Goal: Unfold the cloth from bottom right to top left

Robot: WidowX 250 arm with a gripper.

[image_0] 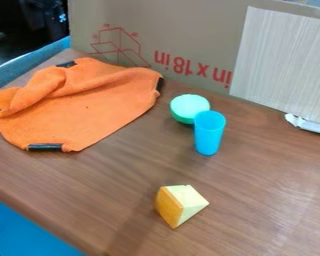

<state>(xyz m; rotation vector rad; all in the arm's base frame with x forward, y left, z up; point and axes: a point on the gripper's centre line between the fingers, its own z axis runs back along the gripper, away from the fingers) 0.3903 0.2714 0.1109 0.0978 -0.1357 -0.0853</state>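
Spread or pressed together, there's no making out how the gripper stands! To the containers: an upright blue cup [209, 133] is just beside a green bowl [189, 108], the cup nearer us, their contents too unclear to call. Over at the left of the counter [256, 172] lies the orange cloth [99, 112], bunched along its upper left, flatter toward lower right, black tabs [45, 147] at its corners. And out front, well apart from it, a cheese wedge [180, 204]!
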